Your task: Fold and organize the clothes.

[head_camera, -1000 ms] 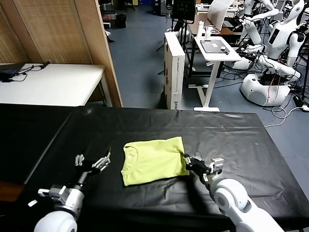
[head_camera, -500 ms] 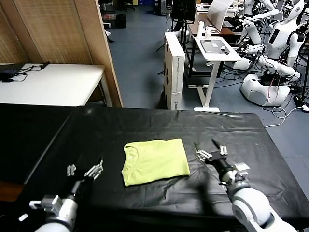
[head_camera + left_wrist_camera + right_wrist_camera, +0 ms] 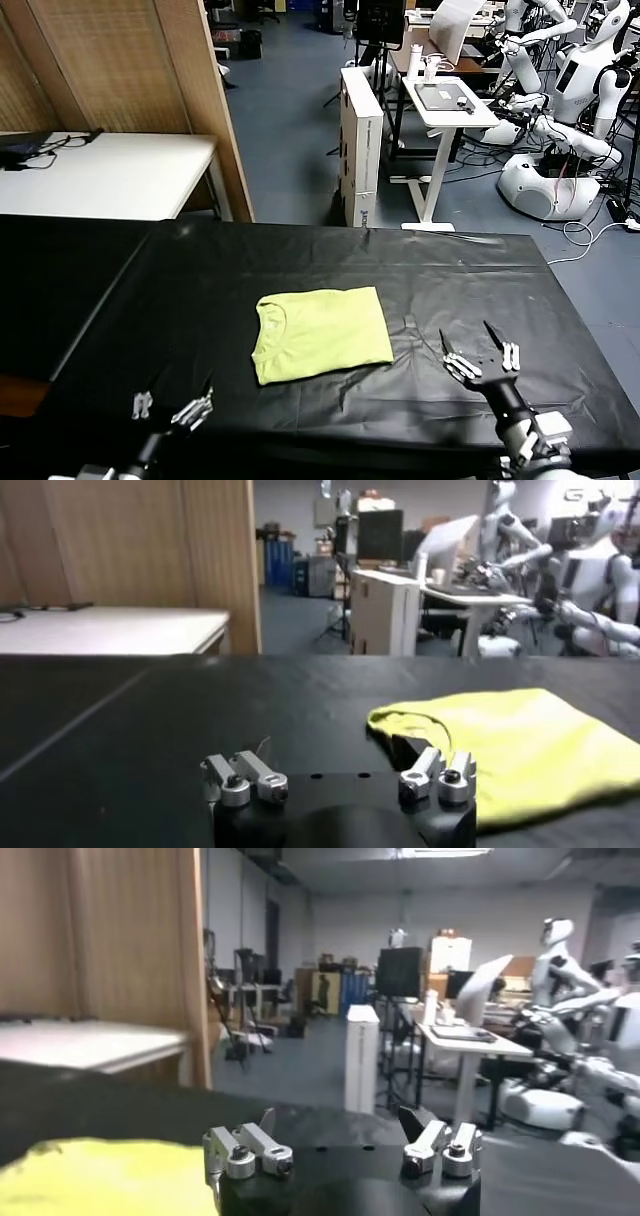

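Black-covered table (image 3: 300,260) filled the foreground, its covering wrinkled. White table (image 3: 110,175) stood beyond its left far corner, with a dark device and cable (image 3: 30,148) on its left end. Wooden panel wall (image 3: 130,70) rose behind it. Tall white box (image 3: 361,145) stood on blue-grey floor (image 3: 285,110), just beside a white standing desk (image 3: 450,105). White humanoid robots (image 3: 570,90) clustered far right, cables at their bases.
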`<state>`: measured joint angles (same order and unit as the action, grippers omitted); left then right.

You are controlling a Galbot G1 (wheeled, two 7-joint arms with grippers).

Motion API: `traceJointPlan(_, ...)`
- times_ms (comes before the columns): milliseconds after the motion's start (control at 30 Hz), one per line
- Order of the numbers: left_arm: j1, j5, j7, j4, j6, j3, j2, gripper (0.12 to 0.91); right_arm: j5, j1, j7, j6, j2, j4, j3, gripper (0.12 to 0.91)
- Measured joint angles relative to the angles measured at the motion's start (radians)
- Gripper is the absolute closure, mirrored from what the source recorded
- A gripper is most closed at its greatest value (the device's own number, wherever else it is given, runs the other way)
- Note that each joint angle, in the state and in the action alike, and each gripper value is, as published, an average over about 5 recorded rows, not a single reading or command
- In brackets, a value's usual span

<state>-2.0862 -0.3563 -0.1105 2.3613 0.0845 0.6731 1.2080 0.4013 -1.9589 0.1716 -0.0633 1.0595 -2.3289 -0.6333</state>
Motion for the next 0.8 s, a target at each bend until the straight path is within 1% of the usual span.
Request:
traceJointPlan(167,-0.018,-0.001,-0.004,0.003,-0.006,0.006,0.007,0.123,-0.016,-0.033,0.010,0.001,0.015,-0.018,0.017,0.118)
traceJointPlan(333,-0.036,-0.009,-0.004,0.011,0.004,0.011,0.008,0.123,-0.028,-0.062,0.028,0.006,0.029,-0.030,0.028,0.118)
traceJointPlan(500,-0.038,-0.014,-0.002,0.011,0.011,0.012,0.008,0.123,-0.037,-0.078,0.051,0.025,0.039,-0.030,0.032,0.118)
traceJointPlan(800,-0.038,-0.016,0.003,0.014,0.018,0.015,0.008,0.123,-0.068,-0.098,0.069,0.057,0.057,-0.016,0.047,0.118)
